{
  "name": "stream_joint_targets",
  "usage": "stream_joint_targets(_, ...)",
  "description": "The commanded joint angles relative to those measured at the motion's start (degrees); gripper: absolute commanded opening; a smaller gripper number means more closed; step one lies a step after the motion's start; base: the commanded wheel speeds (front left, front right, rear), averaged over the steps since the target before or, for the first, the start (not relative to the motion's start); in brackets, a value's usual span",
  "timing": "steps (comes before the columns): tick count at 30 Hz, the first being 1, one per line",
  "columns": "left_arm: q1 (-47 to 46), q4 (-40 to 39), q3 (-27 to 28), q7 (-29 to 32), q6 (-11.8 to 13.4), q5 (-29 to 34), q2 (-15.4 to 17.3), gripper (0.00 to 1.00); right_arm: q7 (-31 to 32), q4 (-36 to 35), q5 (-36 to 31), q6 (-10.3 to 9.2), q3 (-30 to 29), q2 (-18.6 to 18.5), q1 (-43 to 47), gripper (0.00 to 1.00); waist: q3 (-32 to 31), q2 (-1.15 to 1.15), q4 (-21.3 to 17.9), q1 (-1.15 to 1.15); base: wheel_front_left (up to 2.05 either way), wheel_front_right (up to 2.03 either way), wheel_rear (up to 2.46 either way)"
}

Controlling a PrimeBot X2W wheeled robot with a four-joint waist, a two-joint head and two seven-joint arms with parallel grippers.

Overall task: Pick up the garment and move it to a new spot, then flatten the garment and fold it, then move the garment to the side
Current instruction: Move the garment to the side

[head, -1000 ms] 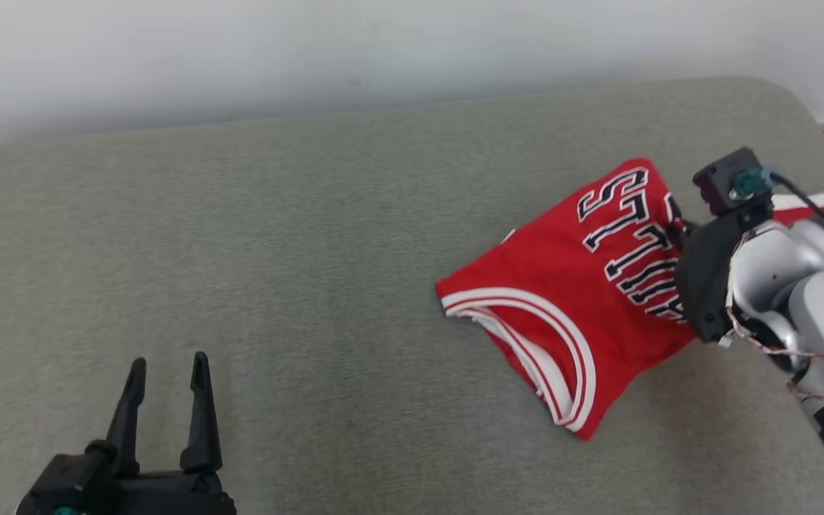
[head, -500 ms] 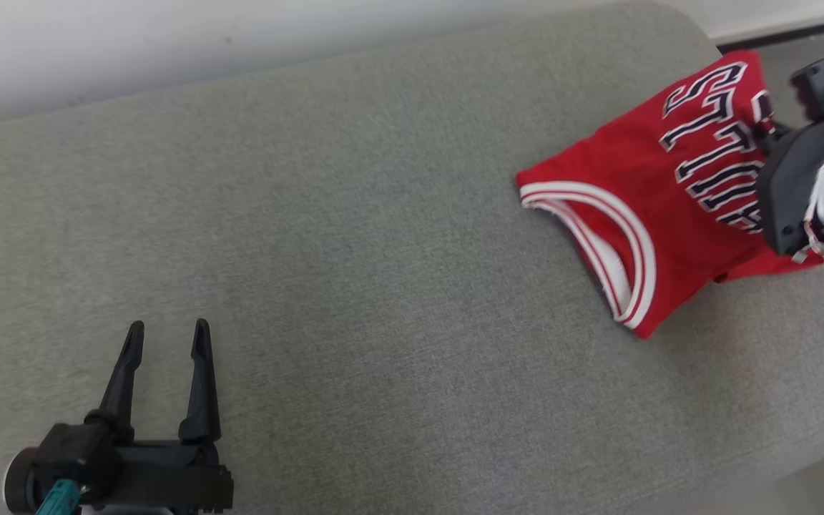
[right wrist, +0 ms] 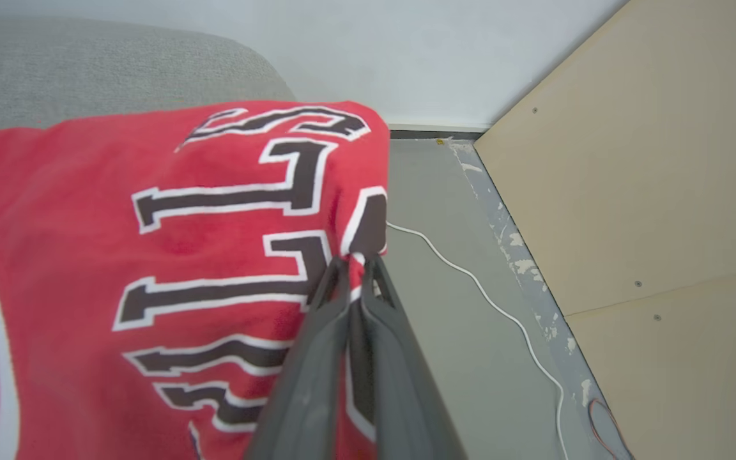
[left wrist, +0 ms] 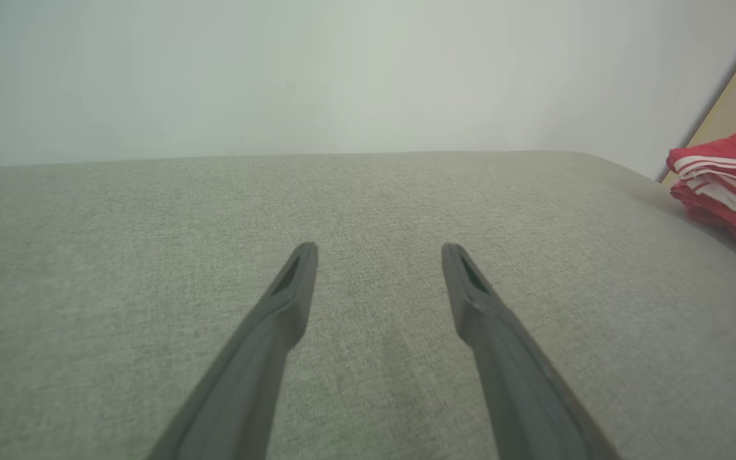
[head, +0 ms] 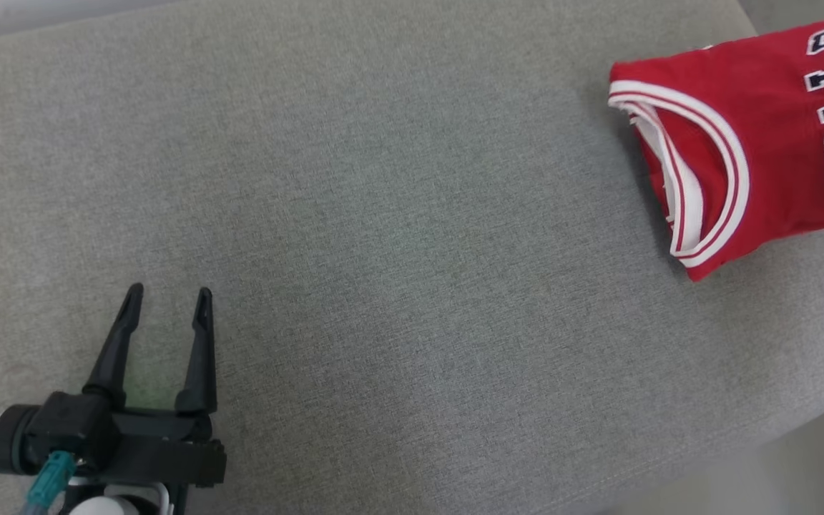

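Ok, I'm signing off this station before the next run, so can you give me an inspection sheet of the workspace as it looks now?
Surface: grey fabric cushion, flat, no stains seen.
Job's things: red jersey, folded, lying at the cushion's right end.
Clutter: nothing seen.
Grippers: left gripper open and empty, over the cushion; right gripper shut on the jersey's edge.
Cables: white cable trailing loose across the floor.
Surroundings: pale wall behind the cushion, grey floor, beige board standing beside it.
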Motion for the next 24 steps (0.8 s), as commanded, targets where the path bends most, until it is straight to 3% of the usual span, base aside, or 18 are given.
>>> stream_joint_targets(1, -1.0, -0.4, 0.1, 0.0, 0.0, 0.3, 0.6, 1.00, -0.8, 0.9, -1.3, -0.19, -1.2, 0.8, -0.3, 0.00, 1.4, -0.01, -0.2, -0.01, 0.00, 0.00, 0.00)
stream_joint_targets(6, -2.0, -0.7, -0.8, 0.0, -0.3, 0.5, 1.2, 1.00, -3.5, 4.1, -8.5, -0.19, -7.2, 2.0, 0.0, 0.00, 2.1, -0.01, -0.1, -0.01, 0.00, 0.00, 0.00)
stream_joint_targets(7, -2.2, -0.7, -1.0, 0.0, -0.3, 0.5, 1.2, 1.00, -4.1, 4.4, -9.8, -0.19, -7.6, 2.5, 0.3, 0.44, 2.1, -0.01, 0.1, -0.01, 0.00, 0.00, 0.00)
stream_joint_targets(8, -2.3, -0.7, -1.0, 0.0, -0.3, 0.4, 1.3, 1.00, -4.8, 4.3, -11.1, -0.19, -8.1, 2.9, 0.5, 1.00, 2.0, -0.01, 0.2, -0.01, 0.00, 0.00, 0.00)
stream_joint_targets(16, -2.2, -0.4, -1.3, 0.0, -0.4, -0.2, 0.6, 1.00, -15.8, 1.8, -20.6, -0.19, -8.3, 3.6, 1.0, 1.00, 0.7, -0.01, 1.8, -0.01, 0.00, 0.00, 0.00)
stream_joint_targets(24, 0.2, 0.7, 1.1, 0.0, 0.3, -1.6, -0.9, 1.00, -24.2, 1.2, -17.0, -0.19, -6.2, 7.2, 4.4, 1.00, -4.3, -0.01, 4.7, -0.01, 0.00, 0.00, 0.00)
